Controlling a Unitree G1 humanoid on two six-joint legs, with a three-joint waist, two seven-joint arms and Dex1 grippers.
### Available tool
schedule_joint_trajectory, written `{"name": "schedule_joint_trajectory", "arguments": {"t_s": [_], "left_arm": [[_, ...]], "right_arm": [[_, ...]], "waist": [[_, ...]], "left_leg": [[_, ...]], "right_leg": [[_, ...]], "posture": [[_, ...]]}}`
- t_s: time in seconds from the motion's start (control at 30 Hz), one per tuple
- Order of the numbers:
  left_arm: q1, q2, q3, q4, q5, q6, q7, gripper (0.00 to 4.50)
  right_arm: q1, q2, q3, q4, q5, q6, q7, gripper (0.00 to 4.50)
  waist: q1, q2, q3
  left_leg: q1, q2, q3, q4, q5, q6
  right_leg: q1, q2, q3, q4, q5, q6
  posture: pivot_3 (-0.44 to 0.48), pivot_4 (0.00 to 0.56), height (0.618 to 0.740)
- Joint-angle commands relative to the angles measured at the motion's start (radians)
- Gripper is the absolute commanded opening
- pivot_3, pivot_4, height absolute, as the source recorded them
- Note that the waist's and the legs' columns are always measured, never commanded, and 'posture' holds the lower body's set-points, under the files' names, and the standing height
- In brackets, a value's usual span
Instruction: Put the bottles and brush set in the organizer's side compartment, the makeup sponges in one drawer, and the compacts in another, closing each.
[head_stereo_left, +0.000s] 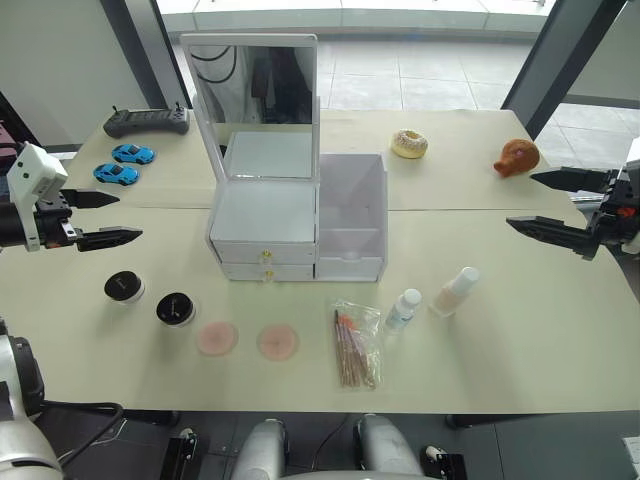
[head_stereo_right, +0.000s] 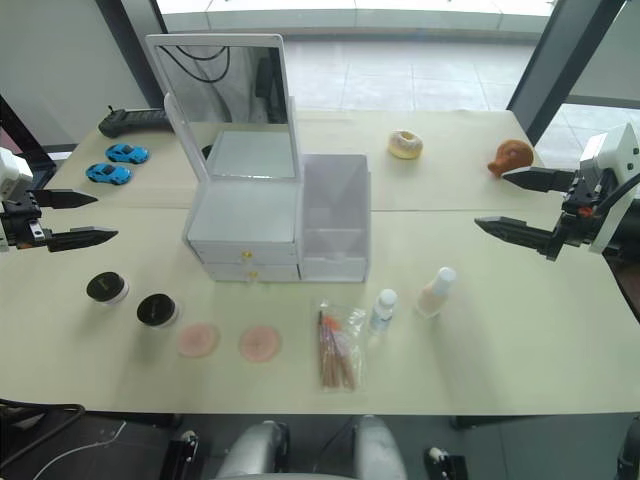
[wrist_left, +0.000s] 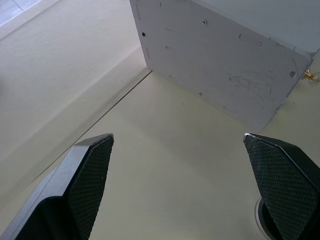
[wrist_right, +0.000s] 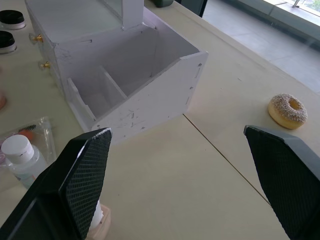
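The white organizer with its upright mirror stands mid-table, both drawers shut, its opaque side compartment on the right. In front lie two black-topped compacts, two pink makeup sponges, the brush set in its clear pouch, a slim clear bottle and a peach bottle. My left gripper hovers open at the table's left, level with the organizer. My right gripper hovers open at the far right, above and beyond the bottles.
A sprinkled donut and a brown toy sit at the back right. Two blue toy cars and a black controller lie at the back left. A seam runs across the table.
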Motion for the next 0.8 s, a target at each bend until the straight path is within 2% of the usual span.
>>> {"name": "schedule_joint_trajectory", "arguments": {"t_s": [0.03, 0.23, 0.37, 0.43, 0.5, 0.63, 0.8], "left_arm": [[-0.04, 0.021, 0.019, -0.006, -0.006, 0.015, 0.029, 4.48], [-0.17, -0.014, 0.055, 0.011, -0.05, 0.097, 0.071, 4.48], [-0.244, -0.036, 0.066, -0.066, -0.101, 0.2, 0.005, 4.48], [-0.245, -0.034, 0.042, -0.224, -0.257, 0.398, -0.087, 4.48], [-0.223, -0.018, -0.031, -0.394, -0.397, 0.607, -0.123, 4.48], [-0.166, -0.005, -0.172, -0.66, -0.503, 0.638, -0.123, 4.48], [-0.209, -0.092, -0.292, -0.841, -0.535, 0.641, -0.123, 4.48]], "right_arm": [[-0.011, -0.016, -0.025, -0.004, -0.017, -0.037, -0.015, 4.5], [0.003, -0.041, -0.05, -0.028, 0.009, 0.009, -0.001, 4.5], [0.046, -0.065, -0.077, -0.072, 0.04, 0.049, 0.026, 4.5], [0.078, -0.076, -0.11, -0.118, 0.065, 0.087, 0.024, 4.5], [0.127, -0.076, -0.153, -0.184, 0.078, 0.11, 0.007, 4.5], [0.257, -0.069, -0.261, -0.327, 0.107, 0.188, -0.019, 4.5], [0.454, -0.026, -0.429, -0.529, 0.114, 0.286, -0.077, 4.5]], "waist": [[0.0, 0.0, 0.0], [0.004, 0.0, 0.0], [0.001, -0.001, 0.0], [-0.002, 0.0, 0.0], [-0.001, -0.001, 0.0], [0.002, 0.0, 0.0], [0.006, 0.0, 0.0]], "left_leg": [[0.0, 0.0, 0.0, 0.0, 0.0, 0.0], [0.0, -0.001, 0.0, 0.0, 0.0, 0.0], [-0.001, -0.001, 0.0, 0.001, 0.0, 0.0], [0.0, -0.001, 0.0, 0.001, 0.0, 0.0], [-0.001, 0.0, 0.0, 0.001, 0.0, 0.0], [0.0, 0.0, -0.001, 0.001, 0.0, 0.0], [0.0, 0.0, 0.0, 0.002, 0.0, 0.001]], "right_leg": [[0.0, 0.0, 0.0, 0.0, 0.0, 0.0], [0.0, 0.0, 0.0, 0.0, 0.0, 0.0], [0.0, 0.0, -0.001, 0.0, 0.0, 0.0], [0.0, 0.0, 0.0, 0.0, 0.0, 0.0], [0.0, 0.001, 0.0, 0.001, 0.0, 0.0], [0.003, 0.0, 0.0, 0.002, 0.0, 0.0], [0.003, 0.001, 0.001, -0.001, 0.0, 0.0]], "posture": [[0.0, 0.15, 0.74], [0.0, 0.15, 0.74], [0.0, 0.15, 0.74], [0.0, 0.15, 0.74], [0.0, 0.15, 0.74], [0.0, 0.15, 0.74], [0.0, 0.15, 0.74]]}}
